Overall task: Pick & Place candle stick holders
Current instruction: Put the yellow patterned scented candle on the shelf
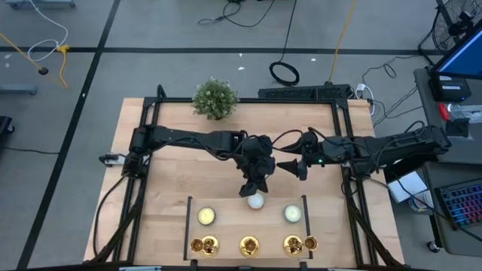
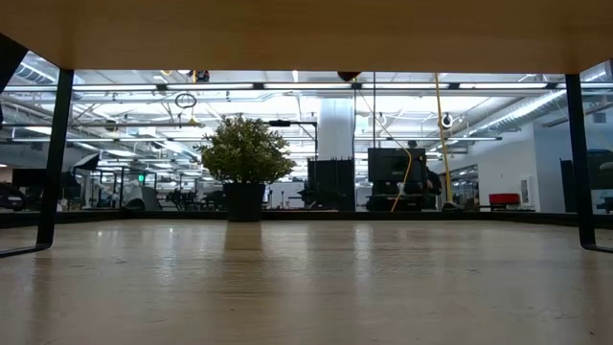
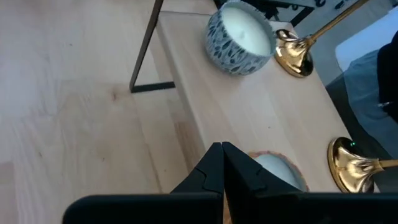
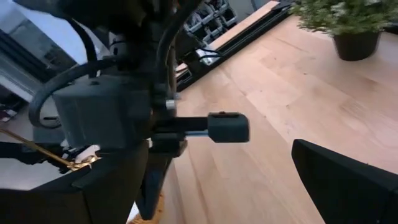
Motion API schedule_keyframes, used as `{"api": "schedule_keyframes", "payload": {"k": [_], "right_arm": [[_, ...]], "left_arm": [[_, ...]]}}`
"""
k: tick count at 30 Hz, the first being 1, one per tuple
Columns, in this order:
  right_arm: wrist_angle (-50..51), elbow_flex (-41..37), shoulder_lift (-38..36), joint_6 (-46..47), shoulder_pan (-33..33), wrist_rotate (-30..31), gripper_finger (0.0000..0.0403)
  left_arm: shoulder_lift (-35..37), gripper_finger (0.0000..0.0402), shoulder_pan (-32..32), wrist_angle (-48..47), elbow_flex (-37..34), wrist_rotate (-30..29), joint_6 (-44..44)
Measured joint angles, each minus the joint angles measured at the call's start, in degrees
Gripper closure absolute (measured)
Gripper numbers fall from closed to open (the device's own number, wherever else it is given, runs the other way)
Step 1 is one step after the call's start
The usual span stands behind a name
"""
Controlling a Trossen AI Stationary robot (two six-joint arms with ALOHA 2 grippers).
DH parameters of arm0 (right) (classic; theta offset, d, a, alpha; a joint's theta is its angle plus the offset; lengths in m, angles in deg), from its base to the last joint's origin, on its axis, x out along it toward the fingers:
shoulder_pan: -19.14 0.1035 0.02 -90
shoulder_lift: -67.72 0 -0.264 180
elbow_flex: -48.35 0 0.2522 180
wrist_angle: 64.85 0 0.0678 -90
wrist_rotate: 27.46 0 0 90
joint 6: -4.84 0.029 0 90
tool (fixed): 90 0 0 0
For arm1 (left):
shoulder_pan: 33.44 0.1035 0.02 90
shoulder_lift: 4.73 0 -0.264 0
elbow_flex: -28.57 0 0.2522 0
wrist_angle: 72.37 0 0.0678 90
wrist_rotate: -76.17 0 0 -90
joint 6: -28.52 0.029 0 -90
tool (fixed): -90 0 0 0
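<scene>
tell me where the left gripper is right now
In the high view the left gripper is shut at mid-table, pointing down just above the middle candle on the raised shelf, with the open right gripper just to its right.

No text, label, brand, number or sign you can read anywhere, nothing legible on the table, the arms or the candles, nothing readable in the room behind, any signs there too small for you to make out.
</scene>
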Motion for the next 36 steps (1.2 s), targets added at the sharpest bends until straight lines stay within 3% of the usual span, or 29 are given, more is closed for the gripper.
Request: {"api": "schedule_keyframes", "payload": {"k": [23,36], "right_arm": [[-2.01,0.0,1.18,0.07,0.36,-1.02,0.0009],[0.97,0.0,0.59,0.1,0.72,-12.56,0.0009]], "left_arm": [[-0.71,0.0401,-1.23,-2.57,-0.02,-0.59,1.3],[-0.71,0.0401,-1.26,-3.8,-0.02,-0.61,1.57]]}}
